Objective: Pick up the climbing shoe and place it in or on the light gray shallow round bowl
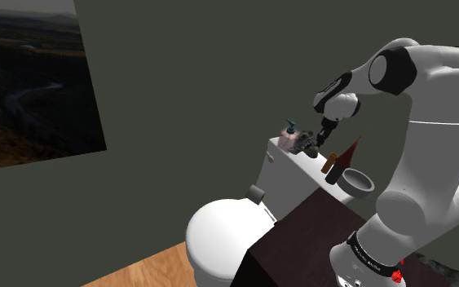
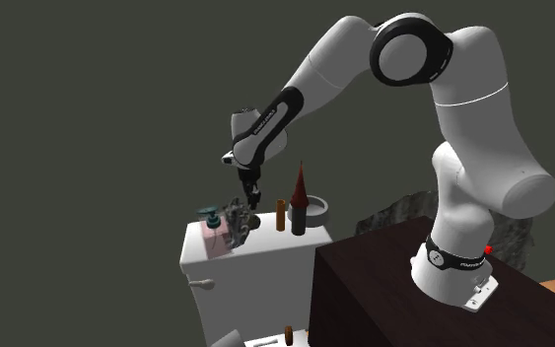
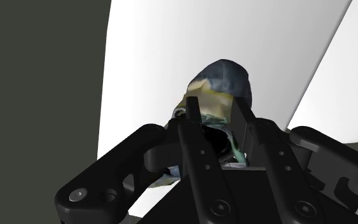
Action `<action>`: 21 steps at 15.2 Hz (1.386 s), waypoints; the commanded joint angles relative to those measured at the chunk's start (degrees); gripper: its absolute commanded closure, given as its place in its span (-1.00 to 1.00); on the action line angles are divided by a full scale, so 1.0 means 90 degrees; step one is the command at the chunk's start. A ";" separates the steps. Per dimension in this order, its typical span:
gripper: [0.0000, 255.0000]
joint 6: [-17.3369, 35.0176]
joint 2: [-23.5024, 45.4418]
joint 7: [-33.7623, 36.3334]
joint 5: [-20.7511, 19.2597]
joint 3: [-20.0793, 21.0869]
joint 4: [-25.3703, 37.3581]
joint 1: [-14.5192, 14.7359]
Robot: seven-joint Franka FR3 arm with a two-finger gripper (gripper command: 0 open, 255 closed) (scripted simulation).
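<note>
The climbing shoe (image 1: 304, 143) (image 2: 238, 221) is dark grey with yellowish and green patches. It is at the toilet tank lid (image 1: 297, 163) (image 2: 265, 240), beside a pink soap dispenser (image 1: 289, 134) (image 2: 209, 225). My gripper (image 1: 323, 137) (image 2: 252, 200) (image 3: 217, 119) comes down on the shoe (image 3: 225, 79) from above and is shut on it, with both fingers clasping its upper edge. Whether the sole still touches the lid I cannot tell. The light gray shallow round bowl (image 1: 356, 181) (image 2: 317, 208) stands at the lid's other end, nearer the stand.
Between shoe and bowl stand a dark bottle with a red cone top (image 1: 346, 159) (image 2: 299, 197) and a small brown cylinder (image 1: 329, 161) (image 2: 280, 212). The white toilet bowl (image 1: 219, 236) lies below, next to the dark stand (image 1: 301, 236) (image 2: 393, 296). A dark wall is behind the tank.
</note>
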 commanded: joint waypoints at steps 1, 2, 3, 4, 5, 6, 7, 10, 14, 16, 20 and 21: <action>1.00 -0.0127 -0.0130 0.0042 -0.0078 -0.0060 0.0011 0.0041; 1.00 -0.0191 -0.0192 0.0063 -0.0116 -0.0087 0.0017 0.0062; 1.00 -0.0255 -0.0253 0.0084 -0.0154 -0.0113 0.0025 0.0082; 1.00 -0.0320 -0.0314 0.0105 -0.0193 -0.0139 0.0034 0.0102; 1.00 -0.0385 -0.0374 0.0126 -0.0231 -0.0163 0.0044 0.0121; 1.00 -0.0451 -0.0433 0.0147 -0.0268 -0.0187 0.0056 0.0140; 1.00 -0.0518 -0.0492 0.0167 -0.0306 -0.0210 0.0069 0.0158; 1.00 -0.0720 -0.0663 0.0228 -0.0417 -0.0275 0.0118 0.0209; 1.00 -0.0997 -0.0879 0.0305 -0.0558 -0.0350 0.0203 0.0269; 1.00 -0.1138 -0.0981 0.0341 -0.0626 -0.0382 0.0254 0.0296; 1.00 -0.1259 -0.1290 0.0339 -0.0798 -0.0487 0.0107 0.0320; 1.00 -0.1210 -0.1476 0.0296 -0.0896 -0.0557 -0.0102 0.0311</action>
